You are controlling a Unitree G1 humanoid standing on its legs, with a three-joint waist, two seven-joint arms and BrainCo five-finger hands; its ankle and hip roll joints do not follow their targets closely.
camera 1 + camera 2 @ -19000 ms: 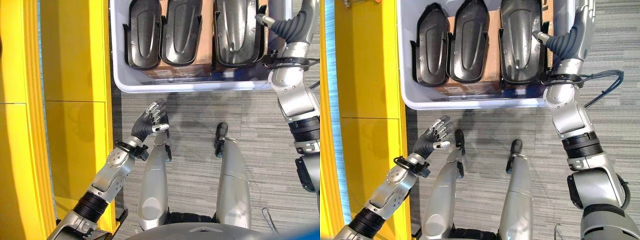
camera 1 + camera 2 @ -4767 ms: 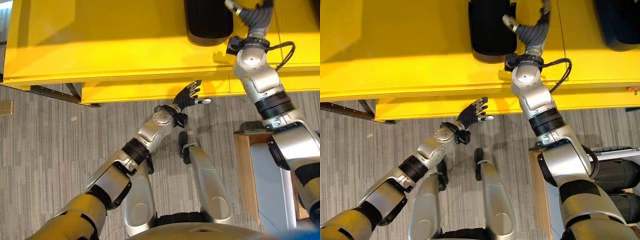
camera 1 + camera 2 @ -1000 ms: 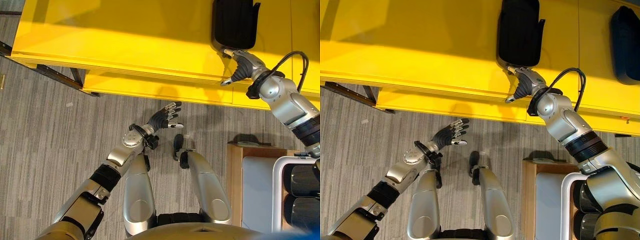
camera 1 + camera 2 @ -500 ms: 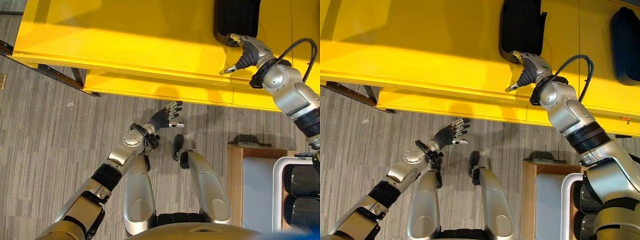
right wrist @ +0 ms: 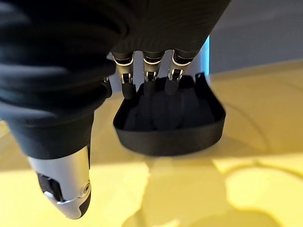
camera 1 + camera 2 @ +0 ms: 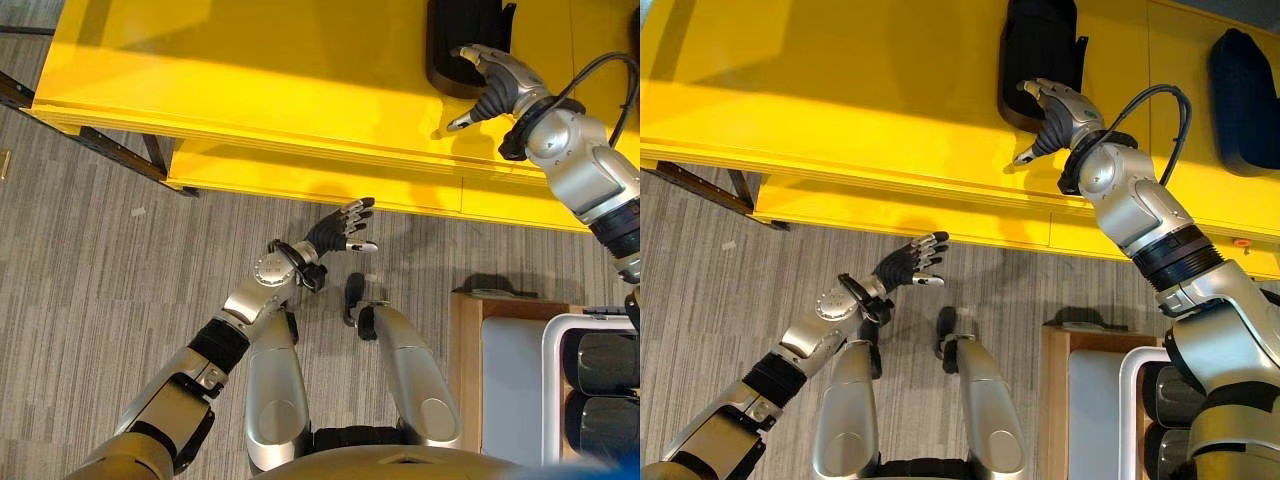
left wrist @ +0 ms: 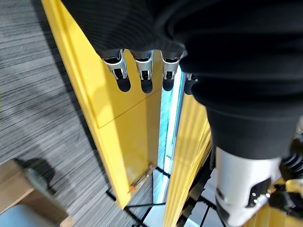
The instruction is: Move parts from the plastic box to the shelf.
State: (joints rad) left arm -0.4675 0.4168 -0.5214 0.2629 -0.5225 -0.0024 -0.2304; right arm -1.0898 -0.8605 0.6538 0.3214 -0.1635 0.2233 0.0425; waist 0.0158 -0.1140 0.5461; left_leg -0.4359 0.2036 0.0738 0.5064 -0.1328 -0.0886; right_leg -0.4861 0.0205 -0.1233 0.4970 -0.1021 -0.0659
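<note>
A black moulded part [image 6: 462,35] lies on the yellow shelf [image 6: 250,80], its near end toward me. My right hand [image 6: 492,82] hovers open at that near end, thumb spread to the side. In the right wrist view its straight fingers [image 5: 147,71] reach over the part's [image 5: 170,125] near rim without curling round it. A second black part [image 6: 1244,95] rests further right on the shelf. At the lower right the white plastic box [image 6: 549,400] holds more black parts [image 6: 605,365]. My left hand [image 6: 340,228] is open and holds nothing, low in front of the shelf's front edge.
The box stands on a wooden base [image 6: 465,360] on grey carpet [image 6: 100,300]. A dark metal shelf frame [image 6: 120,155] shows under the shelf's left end. Much of the shelf top to the left of the part is bare.
My right hand has risen slightly at the part's near end. The left hand has drifted slightly up and right. The part has not moved.
</note>
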